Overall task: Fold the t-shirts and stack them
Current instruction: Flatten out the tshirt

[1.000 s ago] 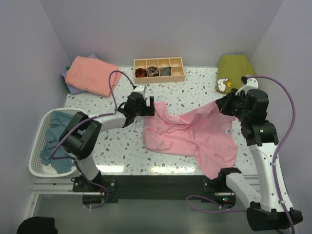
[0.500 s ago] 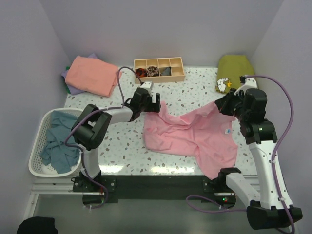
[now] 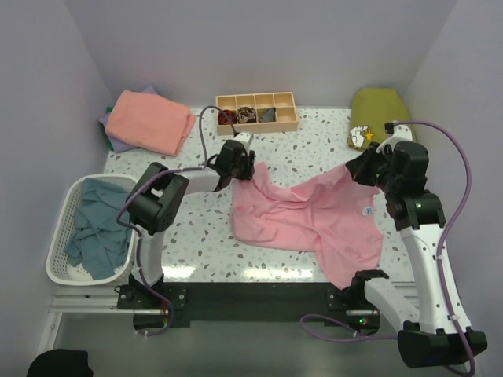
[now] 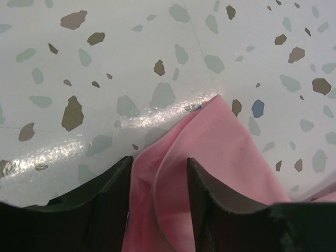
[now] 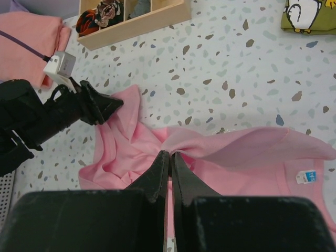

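A light pink t-shirt (image 3: 314,212) lies crumpled across the middle of the table. My left gripper (image 3: 250,166) is at its far left corner. In the left wrist view (image 4: 158,159) the jaws stand apart, with a fold of the pink cloth (image 4: 220,157) between them and a gap left. My right gripper (image 3: 355,169) is shut on a pinch of the same shirt near its right side (image 5: 169,153), lifting the cloth (image 5: 247,163) into a ridge. A folded salmon t-shirt (image 3: 148,119) rests on a lavender one (image 3: 118,143) at the back left. A teal t-shirt (image 3: 90,228) lies in the basket.
A white basket (image 3: 55,259) stands at the left edge. A compartmented wooden tray (image 3: 257,111) of small dark items sits at the back centre. An olive-green cloth with a cartoon print (image 3: 376,110) lies at the back right. Walls close in on three sides.
My left gripper has reached right and forward onto the pink shirt's far left corner, and its jaws have narrowed around the cloth. The right gripper has kept its hold without moving.
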Tool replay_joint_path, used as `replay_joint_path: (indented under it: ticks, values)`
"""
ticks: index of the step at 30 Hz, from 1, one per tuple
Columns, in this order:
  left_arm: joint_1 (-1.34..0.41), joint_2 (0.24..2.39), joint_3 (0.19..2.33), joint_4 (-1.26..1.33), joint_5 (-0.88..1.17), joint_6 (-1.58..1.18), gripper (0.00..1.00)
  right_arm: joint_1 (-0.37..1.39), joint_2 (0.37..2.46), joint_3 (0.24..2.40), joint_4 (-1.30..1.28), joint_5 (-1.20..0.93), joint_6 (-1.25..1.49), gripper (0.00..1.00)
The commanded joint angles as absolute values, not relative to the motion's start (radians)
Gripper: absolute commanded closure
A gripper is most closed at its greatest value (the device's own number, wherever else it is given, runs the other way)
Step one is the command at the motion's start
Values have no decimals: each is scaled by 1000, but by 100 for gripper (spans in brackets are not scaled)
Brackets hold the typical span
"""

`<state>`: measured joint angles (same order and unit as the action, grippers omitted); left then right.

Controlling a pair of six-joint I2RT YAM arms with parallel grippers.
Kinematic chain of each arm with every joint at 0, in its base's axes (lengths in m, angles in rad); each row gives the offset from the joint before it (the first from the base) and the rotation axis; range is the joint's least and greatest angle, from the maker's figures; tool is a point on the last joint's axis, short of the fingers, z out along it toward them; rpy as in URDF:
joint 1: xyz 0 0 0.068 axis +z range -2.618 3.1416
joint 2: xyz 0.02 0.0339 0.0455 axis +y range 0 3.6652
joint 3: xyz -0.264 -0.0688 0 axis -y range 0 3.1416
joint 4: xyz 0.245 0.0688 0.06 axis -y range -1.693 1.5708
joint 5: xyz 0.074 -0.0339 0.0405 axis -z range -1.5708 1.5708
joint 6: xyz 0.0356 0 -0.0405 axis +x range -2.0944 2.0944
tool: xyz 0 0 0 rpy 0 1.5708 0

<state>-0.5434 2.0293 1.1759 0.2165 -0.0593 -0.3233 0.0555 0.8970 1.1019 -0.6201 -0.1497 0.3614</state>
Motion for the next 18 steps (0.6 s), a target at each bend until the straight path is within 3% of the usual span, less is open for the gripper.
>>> replay_joint_path:
  ticks: [1, 3, 9, 18]
  values:
    - [-538, 2066, 1232, 209, -5, -285, 74, 51, 903, 1097, -586, -160, 350, 100]
    - [-538, 2060, 1235, 206, 31, -287, 99, 51, 905, 1101, -587, -155, 348, 100]
    - [-535, 1815, 1189, 146, -78, -278, 100, 51, 900, 1190, -637, -103, 324, 100]
    - [-534, 1116, 1094, -151, -311, -366, 100, 51, 784, 1353, -721, -54, 360, 100]
